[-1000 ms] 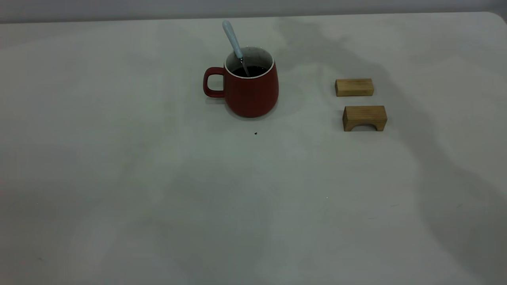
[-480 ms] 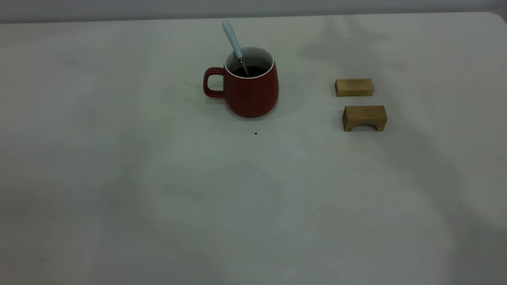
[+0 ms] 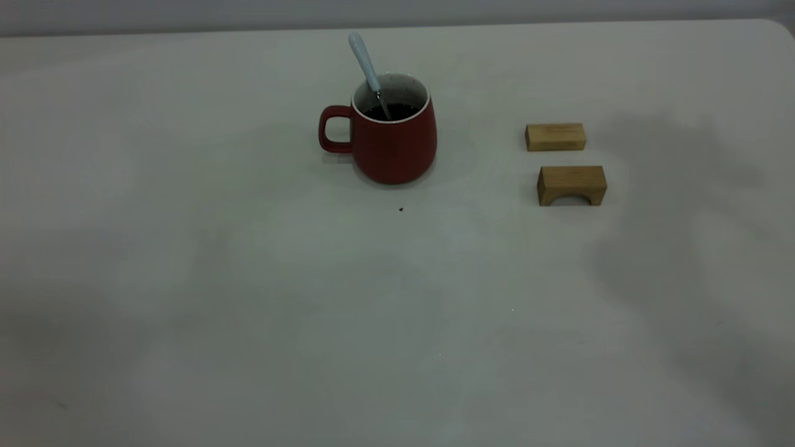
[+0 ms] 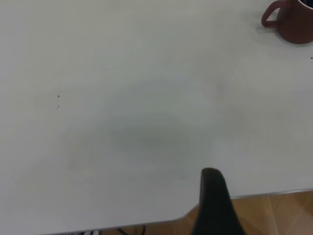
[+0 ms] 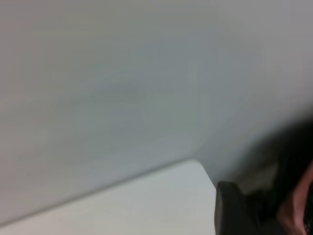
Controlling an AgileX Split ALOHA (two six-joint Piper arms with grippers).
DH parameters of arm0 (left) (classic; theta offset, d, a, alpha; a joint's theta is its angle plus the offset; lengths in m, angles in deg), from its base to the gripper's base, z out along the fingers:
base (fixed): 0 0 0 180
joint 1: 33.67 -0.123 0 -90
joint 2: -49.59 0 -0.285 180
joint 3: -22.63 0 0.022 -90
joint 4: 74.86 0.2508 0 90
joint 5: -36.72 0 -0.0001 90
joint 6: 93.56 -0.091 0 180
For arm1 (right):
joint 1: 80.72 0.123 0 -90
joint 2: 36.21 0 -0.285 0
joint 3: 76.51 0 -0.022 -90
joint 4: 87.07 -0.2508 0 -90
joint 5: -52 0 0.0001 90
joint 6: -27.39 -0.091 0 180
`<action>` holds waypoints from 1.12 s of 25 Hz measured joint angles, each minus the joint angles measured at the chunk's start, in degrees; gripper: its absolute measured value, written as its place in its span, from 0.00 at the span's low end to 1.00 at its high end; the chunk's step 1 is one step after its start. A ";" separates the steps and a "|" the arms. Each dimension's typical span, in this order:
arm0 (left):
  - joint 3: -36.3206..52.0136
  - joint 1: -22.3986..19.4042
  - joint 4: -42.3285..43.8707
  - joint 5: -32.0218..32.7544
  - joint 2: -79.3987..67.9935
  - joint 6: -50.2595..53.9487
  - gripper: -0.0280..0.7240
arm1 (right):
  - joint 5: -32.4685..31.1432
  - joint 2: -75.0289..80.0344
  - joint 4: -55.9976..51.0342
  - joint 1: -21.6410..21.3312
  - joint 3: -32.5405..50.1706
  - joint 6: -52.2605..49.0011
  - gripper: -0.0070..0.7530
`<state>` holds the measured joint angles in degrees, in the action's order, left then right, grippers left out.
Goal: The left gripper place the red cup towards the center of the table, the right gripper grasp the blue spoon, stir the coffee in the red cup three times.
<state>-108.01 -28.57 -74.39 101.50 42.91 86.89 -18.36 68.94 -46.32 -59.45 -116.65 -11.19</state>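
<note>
Cup and spoon far from both grippers

The blue spoon leans up out of the red cup; the left gripper sits well off, cup ahead, handle toward it. Whether it or the right gripper is parted I cannot tell.

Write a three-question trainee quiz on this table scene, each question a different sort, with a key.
1. True or false: the blue spoon lies flat on the table.
2. Multiple choice: the red cup has its handle toward the exterior view's A) left B) right C) far edge.
3. Fill in: right of the cup in the exterior view sit two wooden blocks; the nearer block has an ____ cut in its underside.

Key: 1 false, it stands leaning in the cup with its bowl in the coffee; 2 A; 3 arch.
</note>
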 joint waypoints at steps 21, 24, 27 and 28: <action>0.00 0.00 0.00 0.00 0.00 0.00 0.78 | -0.05 -45.52 -11.13 -0.06 29.41 27.22 0.52; 0.00 0.00 0.00 0.00 0.00 0.00 0.78 | 3.74 -56.21 -12.03 -0.06 42.62 23.35 0.52; 0.00 0.00 0.00 0.00 0.00 0.00 0.78 | 6.91 -67.71 -12.75 -0.67 55.11 19.97 0.52; 0.00 0.00 0.00 0.00 0.00 0.00 0.78 | 7.72 -71.68 -13.06 -1.72 59.06 18.99 0.52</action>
<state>-108.01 -28.57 -74.39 101.50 42.91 86.89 -10.64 -2.74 -59.38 -61.17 -57.59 7.80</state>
